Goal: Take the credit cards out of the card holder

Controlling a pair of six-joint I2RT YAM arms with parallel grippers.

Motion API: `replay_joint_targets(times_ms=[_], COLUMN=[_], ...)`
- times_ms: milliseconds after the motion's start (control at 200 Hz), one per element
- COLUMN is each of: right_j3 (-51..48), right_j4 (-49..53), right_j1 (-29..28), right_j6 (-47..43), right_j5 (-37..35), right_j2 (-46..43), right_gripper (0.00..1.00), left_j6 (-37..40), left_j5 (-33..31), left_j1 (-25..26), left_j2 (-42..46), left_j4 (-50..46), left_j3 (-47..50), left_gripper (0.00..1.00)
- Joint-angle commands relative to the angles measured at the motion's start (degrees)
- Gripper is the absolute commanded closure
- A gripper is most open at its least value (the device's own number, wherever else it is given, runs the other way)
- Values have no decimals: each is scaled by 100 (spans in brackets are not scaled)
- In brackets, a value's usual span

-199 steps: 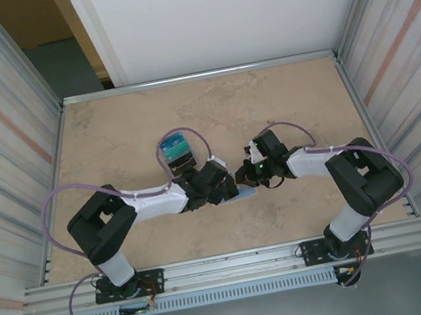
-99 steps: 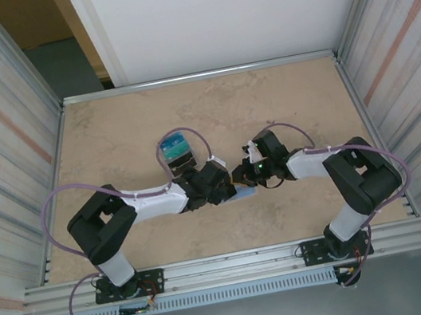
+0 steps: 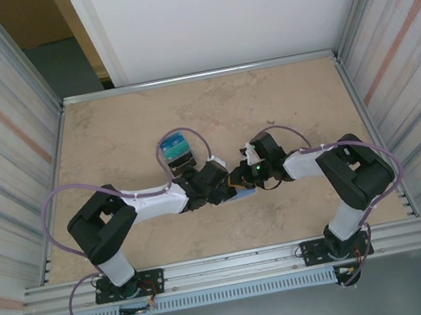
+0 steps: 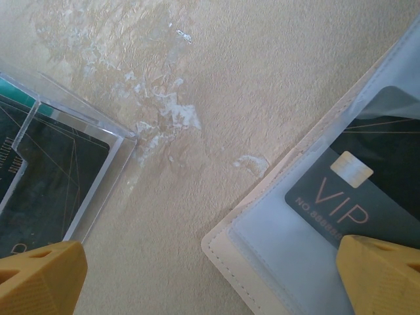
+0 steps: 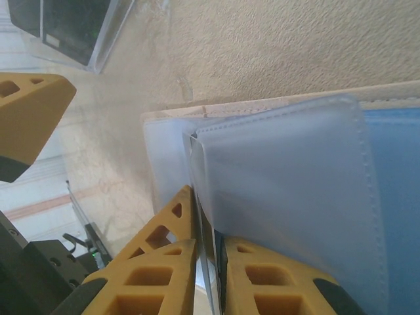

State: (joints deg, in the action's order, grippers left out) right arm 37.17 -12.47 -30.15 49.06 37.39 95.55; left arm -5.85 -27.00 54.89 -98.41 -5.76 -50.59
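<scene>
Beige card holder [image 3: 242, 194] is lying open on the table between the arms, left gripper [image 4: 210, 279] spread wide above it, right gripper [image 5: 209, 262] pinching a card [image 5: 197, 170] edge still inside its sleeve, so I reckon most of the job's left.

— Where is there room to pass on the table [image 3: 281, 93]?
— Along the far edge and in both far corners. Mid-table is crowded: the left arm [image 3: 153, 202] and the right arm [image 3: 309, 164] meet over the card holder [image 4: 275, 259], with the clear card box [image 3: 176, 152] just beyond.
</scene>
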Motion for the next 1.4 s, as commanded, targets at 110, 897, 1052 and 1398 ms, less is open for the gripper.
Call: replay_joint_targets(times_ms=[110, 897, 1052, 1398], right_j3=[132, 721, 746, 537], right_j4=[116, 2495, 2709, 2519], right_j1=[-122, -158, -158, -162], right_j6=[-16, -1153, -1259, -1170], right_j5=[-1, -1590, -1752, -1604], right_j2=[122, -1161, -1540, -1804], right_gripper=[89, 100, 100, 100], left_j6=[-75, -94, -98, -121], left_j5=[126, 186, 196, 229], left_j1=[65, 0, -8, -8], left_j2=[-137, 311, 522, 910], left_j4=[-119, -149, -180, -250], left_j3=[-17, 78, 65, 58], left_gripper=[1, 1, 1, 1])
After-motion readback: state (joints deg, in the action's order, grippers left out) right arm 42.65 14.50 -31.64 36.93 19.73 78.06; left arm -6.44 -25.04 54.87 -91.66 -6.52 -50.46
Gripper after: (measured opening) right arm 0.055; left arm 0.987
